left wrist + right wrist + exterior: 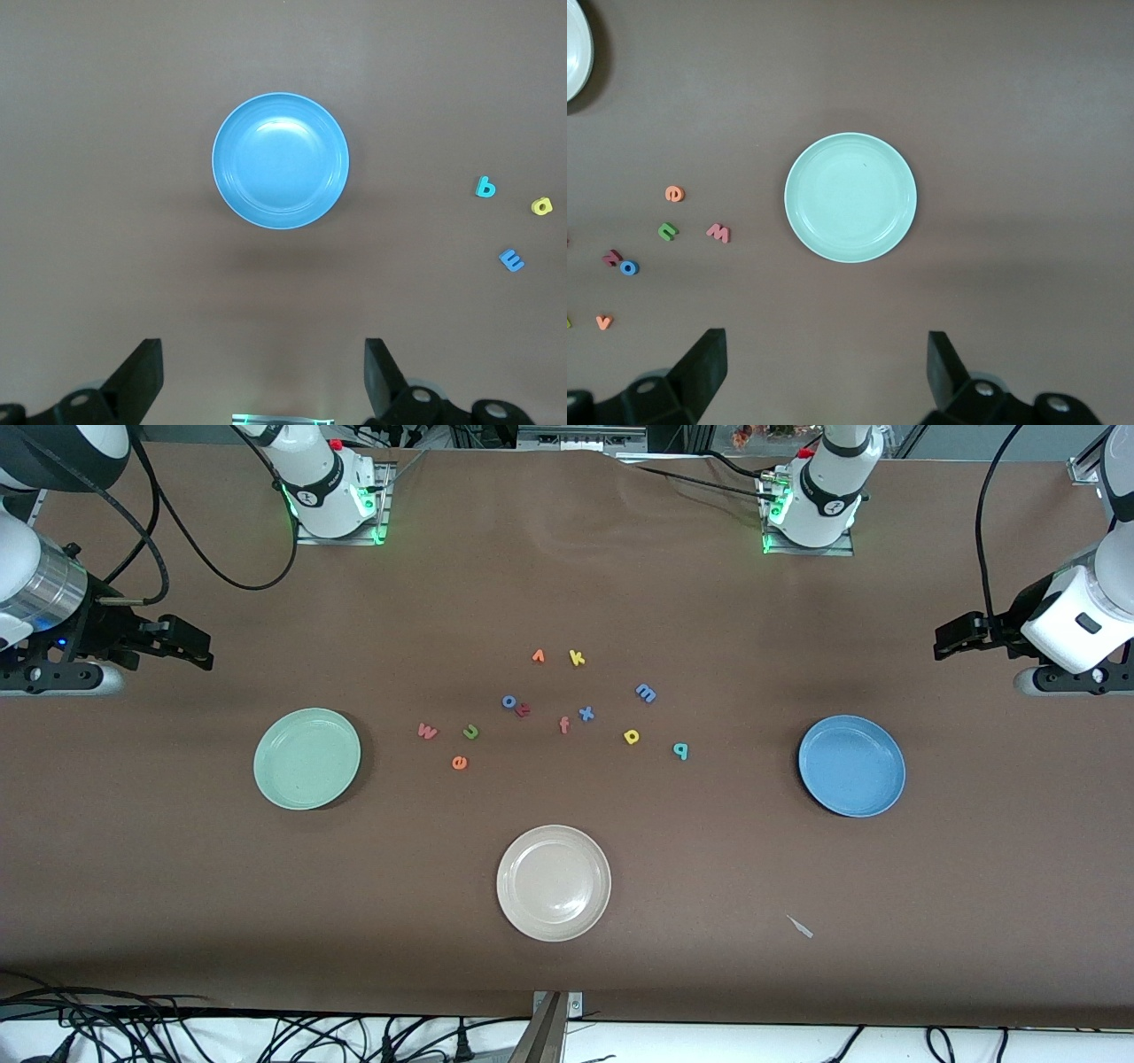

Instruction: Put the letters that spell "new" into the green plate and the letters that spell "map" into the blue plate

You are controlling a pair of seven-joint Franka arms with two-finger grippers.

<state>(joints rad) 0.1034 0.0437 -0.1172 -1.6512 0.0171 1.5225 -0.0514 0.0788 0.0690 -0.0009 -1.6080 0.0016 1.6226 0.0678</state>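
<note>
The green plate [306, 758] [850, 197] lies empty toward the right arm's end. Beside it lie the pink-red w [427, 732] [718, 233], green n [470, 732] [668, 231] and orange e [459, 762] [674, 193]. The blue plate [851, 765] [280, 160] lies empty toward the left arm's end, with the blue m [646, 692] [512, 259], yellow a [632, 736] [542, 206] and teal p [680, 751] [485, 187] beside it. My right gripper [202, 648] [826, 367] hangs open high over the table by the green plate. My left gripper [941, 642] [263, 372] hangs open by the blue plate.
A beige plate [554, 882] lies nearer the front camera at mid-table. Other letters sit among the task's own: blue o [509, 701], salmon f [564, 725], blue x [586, 713], yellow k [577, 658], orange v [538, 656]. A small grey scrap [801, 927] lies near the front edge.
</note>
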